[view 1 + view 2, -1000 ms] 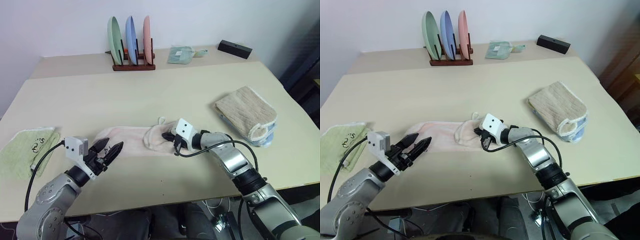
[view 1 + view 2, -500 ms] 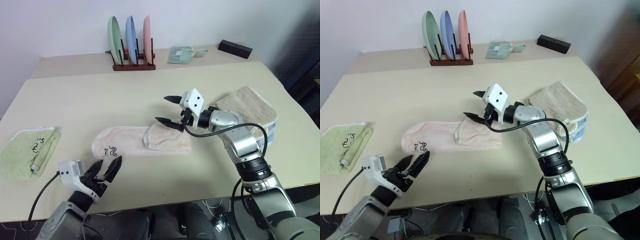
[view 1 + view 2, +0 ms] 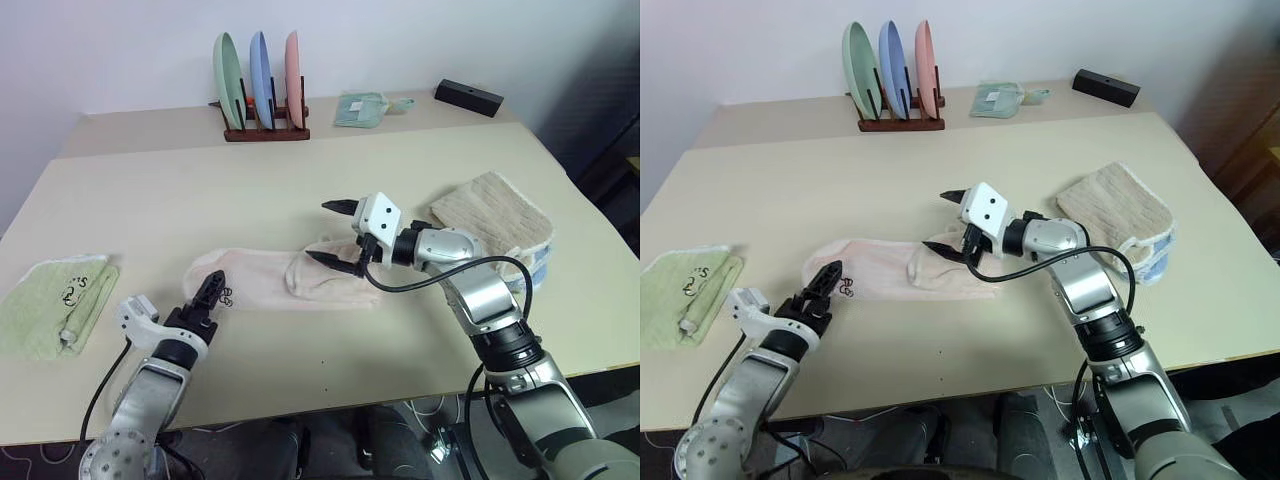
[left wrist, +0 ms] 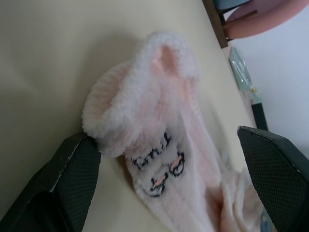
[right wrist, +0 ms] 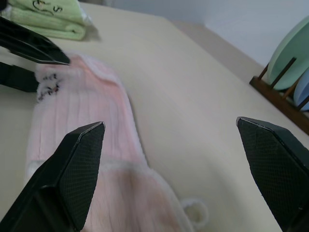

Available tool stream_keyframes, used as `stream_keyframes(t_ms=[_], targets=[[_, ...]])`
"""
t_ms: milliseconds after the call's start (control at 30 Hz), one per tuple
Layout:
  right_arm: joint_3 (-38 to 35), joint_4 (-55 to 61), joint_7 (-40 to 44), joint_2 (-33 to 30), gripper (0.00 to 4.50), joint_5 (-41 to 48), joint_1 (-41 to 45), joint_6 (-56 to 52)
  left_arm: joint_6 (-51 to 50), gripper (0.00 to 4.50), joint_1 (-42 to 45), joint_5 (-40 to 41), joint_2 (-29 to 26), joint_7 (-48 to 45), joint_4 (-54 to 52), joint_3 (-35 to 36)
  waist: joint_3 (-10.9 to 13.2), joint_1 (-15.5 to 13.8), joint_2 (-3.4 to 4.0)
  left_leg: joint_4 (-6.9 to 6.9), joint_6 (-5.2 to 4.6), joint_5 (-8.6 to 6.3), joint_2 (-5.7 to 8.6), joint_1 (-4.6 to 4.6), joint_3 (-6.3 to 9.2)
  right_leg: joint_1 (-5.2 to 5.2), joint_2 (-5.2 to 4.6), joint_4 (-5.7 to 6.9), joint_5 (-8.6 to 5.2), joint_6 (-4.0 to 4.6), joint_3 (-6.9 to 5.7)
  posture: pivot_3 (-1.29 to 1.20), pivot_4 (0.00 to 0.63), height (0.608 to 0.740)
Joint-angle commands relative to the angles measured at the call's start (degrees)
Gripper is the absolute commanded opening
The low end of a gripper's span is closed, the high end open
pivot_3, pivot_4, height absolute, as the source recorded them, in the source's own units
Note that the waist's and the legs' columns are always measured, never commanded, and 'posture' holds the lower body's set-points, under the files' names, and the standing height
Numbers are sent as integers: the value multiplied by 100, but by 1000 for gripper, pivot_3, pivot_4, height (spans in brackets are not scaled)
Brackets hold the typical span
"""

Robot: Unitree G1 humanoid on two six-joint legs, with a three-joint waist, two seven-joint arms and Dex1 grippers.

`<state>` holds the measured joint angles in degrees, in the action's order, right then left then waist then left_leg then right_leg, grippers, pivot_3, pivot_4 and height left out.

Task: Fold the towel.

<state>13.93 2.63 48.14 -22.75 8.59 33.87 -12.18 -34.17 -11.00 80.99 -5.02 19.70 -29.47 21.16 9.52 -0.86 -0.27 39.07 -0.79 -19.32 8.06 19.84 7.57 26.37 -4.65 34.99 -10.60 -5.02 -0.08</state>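
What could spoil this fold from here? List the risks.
1. The open left end effector straddles the rumpled embroidered end of the pale pink terry towel; closing here may pinch only the top layer.
2. The open right end effector hovers above the folded-over end, nothing pins it, so a pull from the left could drag the whole towel.

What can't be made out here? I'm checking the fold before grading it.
- Pink towel: how many layers the folded end holds; the right gripper hangs in front of it, head views.
- Embroidered mark: lettering too small and blurred to read.
- Blue item under the beige towel: mostly covered.
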Motion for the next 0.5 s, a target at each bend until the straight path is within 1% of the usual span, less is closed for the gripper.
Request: stream_keyframes(t_ms=[33,100,200,233,300,333,433,500], targets=[[-113,368,-57,42,4500,69,92,-22,102,3985,63,279,-33,227,129,26,0,-3,0,1,0,0,0,0,0,-1,0,0,0,0,0,0,150,740],[-123,420,-63,29,4500,71,67,-54,97,3243,58,185,-107,190,154,-19,0,-5,0,1,0,0,1,0,0,-1,-1,0,0,0,0,0,150,740],[-113,547,-82,-7,4500,61,-21,-109,250,1740,76,163,-99,126,192,26,0,-3,0,1,0,0,1,1,0,-1,0,0,0,0,0,0,150,740],[-109,588,-86,-19,4500,60,-54,-127,290,1319,86,156,-102,85,183,46,0,-4,0,1,0,0,1,1,0,-1,0,-1,0,0,0,0,150,740],[-103,660,-100,-31,4500,63,-106,-175,396,240,125,125,-129,-6,144,101,0,-3,0,1,0,0,1,1,0,0,0,-1,0,0,0,0,150,740],[-100,690,-104,-38,4500,61,-132,-193,464,75,143,133,-133,-62,116,136,0,-2,0,1,0,0,1,1,0,-1,0,-1,0,0,0,0,150,740],[-95,759,-105,-58,4500,49,-195,-224,691,75,179,61,-213,-331,-35,263,0,0,0,1,0,0,1,1,0,0,0,0,0,0,0,0,150,740],[-96,791,-108,-74,4500,45,-227,-248,750,75,130,-121,-409,-591,-115,308,0,1,0,0,1,0,0,1,0,0,0,0,0,0,0,0,150,740]])
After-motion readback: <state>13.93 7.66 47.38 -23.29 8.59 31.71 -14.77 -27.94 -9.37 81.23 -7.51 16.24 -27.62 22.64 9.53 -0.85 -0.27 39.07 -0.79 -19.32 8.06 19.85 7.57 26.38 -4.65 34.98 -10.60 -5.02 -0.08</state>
